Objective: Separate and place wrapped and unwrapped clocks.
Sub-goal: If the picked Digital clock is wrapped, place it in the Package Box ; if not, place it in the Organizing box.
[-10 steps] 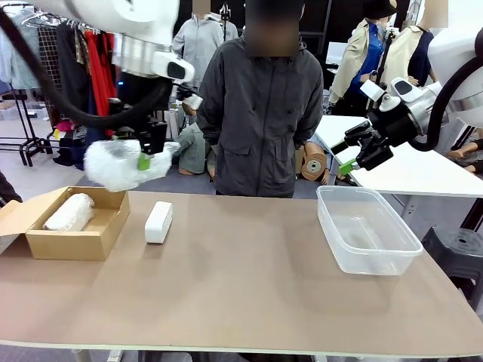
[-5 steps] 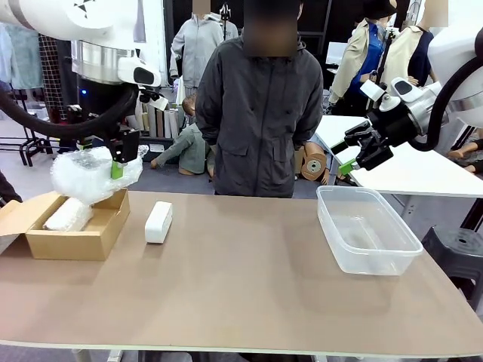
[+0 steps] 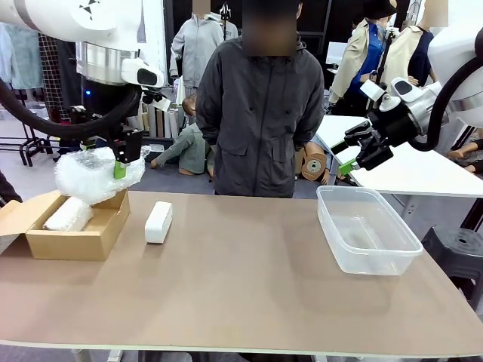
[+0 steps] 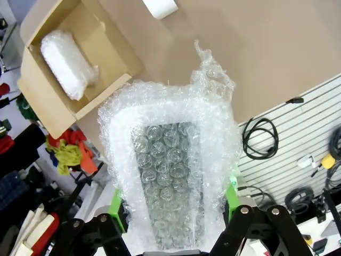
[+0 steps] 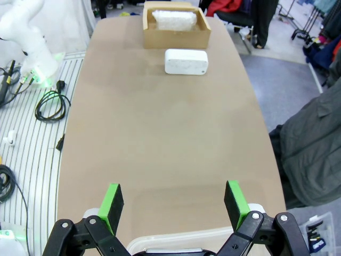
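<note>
My left gripper (image 3: 121,161) is shut on a wrapped clock (image 3: 96,175), a bubble-wrap bundle hanging in the air above the far edge of the brown cardboard box (image 3: 75,245). In the left wrist view the bundle (image 4: 170,170) sits between the green pads (image 4: 116,209), with the box (image 4: 114,50) below. A second wrapped clock (image 3: 69,213) lies inside the box. The bare white clock (image 3: 158,221) rests on the table just right of the box. My right gripper (image 3: 352,155) hangs open and empty above the clear tub (image 3: 330,226). The right wrist view looks past that gripper (image 5: 173,200) to the bare clock (image 5: 186,62).
A person (image 3: 260,113) in a dark jacket stands at the far side of the table, hands out of sight. The table (image 3: 249,294) is bare brown between the bare clock and the tub. Clothes racks and a white side table stand behind.
My left gripper has carried the wrapped clock to the left, from beside the box to above its far edge, then nearly stopped. The right arm has not moved.
</note>
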### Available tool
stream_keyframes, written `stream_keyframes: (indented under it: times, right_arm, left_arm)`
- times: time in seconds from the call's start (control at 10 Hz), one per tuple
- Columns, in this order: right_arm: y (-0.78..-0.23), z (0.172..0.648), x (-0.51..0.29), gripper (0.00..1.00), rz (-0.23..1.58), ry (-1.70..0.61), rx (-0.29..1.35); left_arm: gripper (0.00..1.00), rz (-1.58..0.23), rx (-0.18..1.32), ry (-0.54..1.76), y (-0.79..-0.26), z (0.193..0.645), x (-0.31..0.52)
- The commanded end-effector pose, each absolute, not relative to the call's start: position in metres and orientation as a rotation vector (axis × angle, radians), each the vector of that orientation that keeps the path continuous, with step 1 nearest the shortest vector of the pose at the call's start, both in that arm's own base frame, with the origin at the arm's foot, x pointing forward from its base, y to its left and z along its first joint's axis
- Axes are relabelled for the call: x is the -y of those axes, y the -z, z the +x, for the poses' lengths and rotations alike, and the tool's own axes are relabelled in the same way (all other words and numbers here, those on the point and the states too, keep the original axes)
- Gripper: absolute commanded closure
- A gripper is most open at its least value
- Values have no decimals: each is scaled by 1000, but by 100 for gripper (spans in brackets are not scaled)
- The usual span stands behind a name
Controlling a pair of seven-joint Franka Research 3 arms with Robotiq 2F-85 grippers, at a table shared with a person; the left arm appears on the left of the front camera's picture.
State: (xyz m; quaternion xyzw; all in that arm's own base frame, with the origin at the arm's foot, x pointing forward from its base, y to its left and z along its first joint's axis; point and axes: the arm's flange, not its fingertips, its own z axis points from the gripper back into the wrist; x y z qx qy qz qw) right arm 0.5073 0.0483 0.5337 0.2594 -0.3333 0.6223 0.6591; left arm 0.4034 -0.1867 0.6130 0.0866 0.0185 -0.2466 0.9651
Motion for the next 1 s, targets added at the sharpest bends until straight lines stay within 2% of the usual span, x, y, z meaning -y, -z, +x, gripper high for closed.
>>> stream_keyframes:
  times: [0.0, 0.1, 0.4, 0.7, 0.9]
  right_arm:
    - [-535, 506, -49, 0, 584, -1414, 757]
    - [-535, 506, -49, 0, 584, -1414, 757]
    - [-535, 506, -49, 0, 584, -1414, 757]
    - [-535, 506, -49, 0, 584, -1414, 757]
    - [-535, 506, -49, 0, 584, -1414, 757]
  left_arm:
    - [100, 174, -73, 306, -600, 424, 166]
    - [100, 148, -97, 193, -585, 436, 151]
    - [100, 90, -59, 77, -556, 460, 113]
    - [100, 198, 82, 42, -538, 505, 72]
    - [100, 280, 111, 37, -531, 533, 54]
